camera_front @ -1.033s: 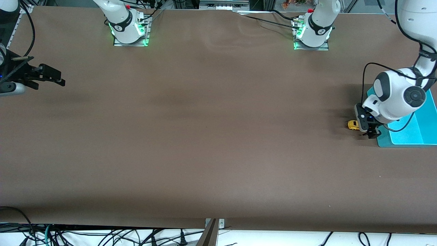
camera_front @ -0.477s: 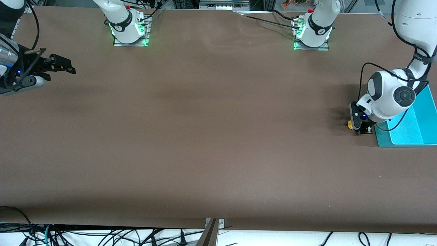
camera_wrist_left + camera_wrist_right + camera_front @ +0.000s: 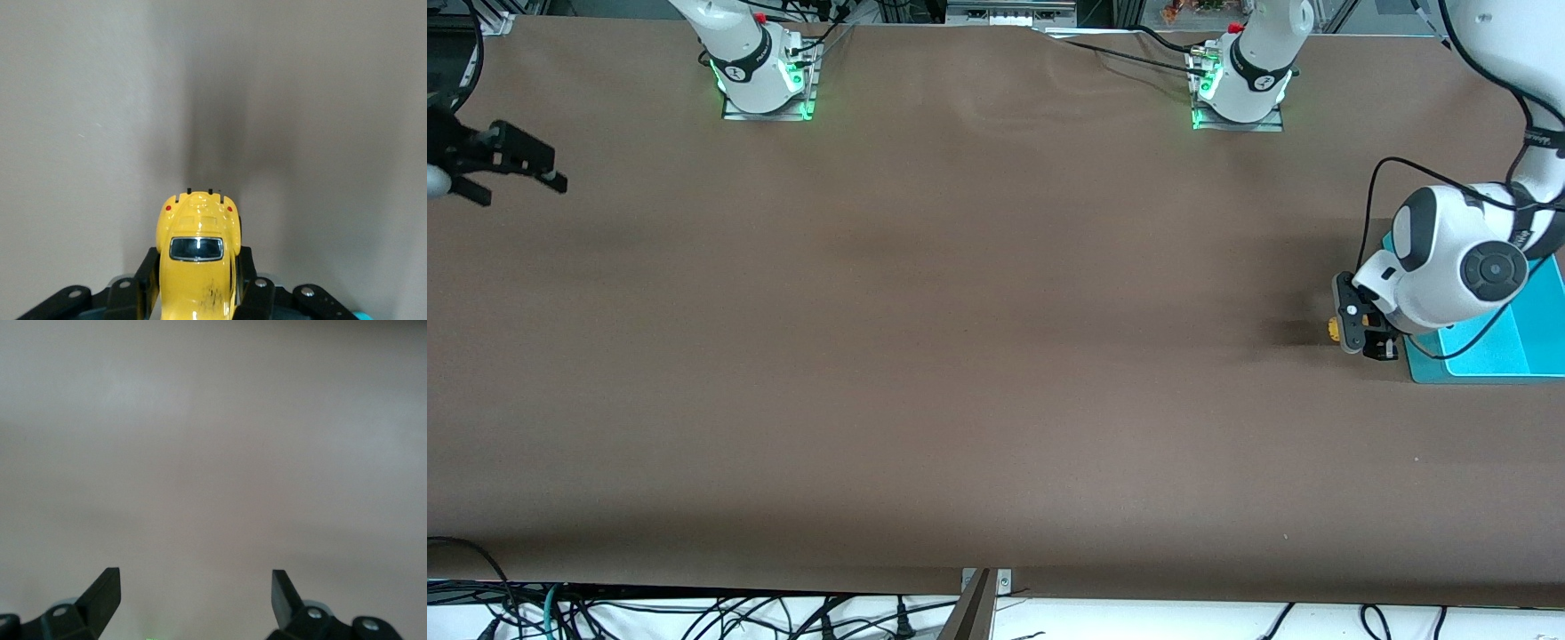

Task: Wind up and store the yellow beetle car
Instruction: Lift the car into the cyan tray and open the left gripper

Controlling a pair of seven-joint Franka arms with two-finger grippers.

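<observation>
**Trainee:** Which step is in hand?

**Observer:** The grasp. The left gripper [image 3: 1368, 342] is raised above the table surface just beside the teal bin [image 3: 1427, 369], on the side facing the right arm's end of the table. Its fingers [image 3: 148, 272] are clamped on both flanks of the yellow beetle car [image 3: 199, 257]. In the left wrist view the car sits between the pads, its rear window and tail lights pointing away from the wrist.

**Trainee:** Where is the car relative to the bin?

**Observer:** Close beside it, outside its wall, not in it. From the front camera only a sliver of yellow shows at the gripper's edge. I cannot tell whether the wheels touch the brown table [image 3: 978, 338].

**Trainee:** And the right gripper [image 3: 511, 164]?

**Observer:** Well apart from the bin, over the right arm's end of the table. Fingers spread wide, holding nothing. That arm waits.

**Trainee:** What does the next move call for?

**Observer:** In my judgement, storing: carry the car over into the teal bin and release it there. The body is small and rounded, so it may slip or twist in the pads. Storage in the bin is not yet done.
</observation>
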